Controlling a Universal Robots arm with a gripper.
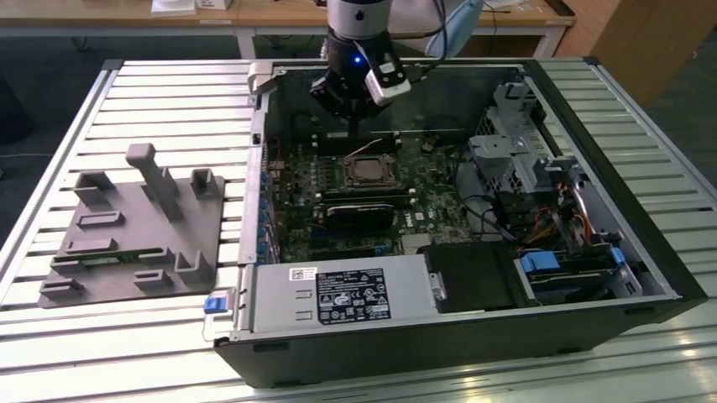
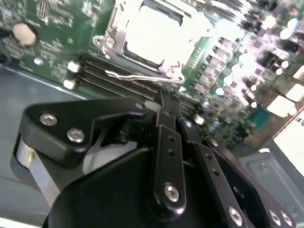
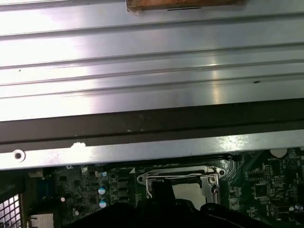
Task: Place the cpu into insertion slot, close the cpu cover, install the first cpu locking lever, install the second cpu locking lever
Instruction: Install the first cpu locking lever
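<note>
Cpu [image 2: 154, 28] position: inside the insertion slot [image 2: 142, 61]. The gripper [image 2: 164, 99] hovers just beside the slot, fingers pressed together, nothing visible between them. A wire lever [image 2: 135, 76] lies between gripper and slot. The cpu cover [image 2: 115, 28] frames the slot.

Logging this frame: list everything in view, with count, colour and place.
table: one, silvery slats, under everything
computer case: one, black, lying open on the table
motherboard: one, green, inside the case
cpu cover: one, silvery frame, mid-motherboard
cpu: one, silver-grey, framed by the cover
locking lever: one, thin silvery wire, beside the cover
power supply: one, silvery, case edge nearest the exterior camera
drive cage: one, grey metal, case's side at the exterior view's right
fixture tray: one, grey, on the table at the exterior view's left
gripper: one, black, shut, tip close to the lever
</note>
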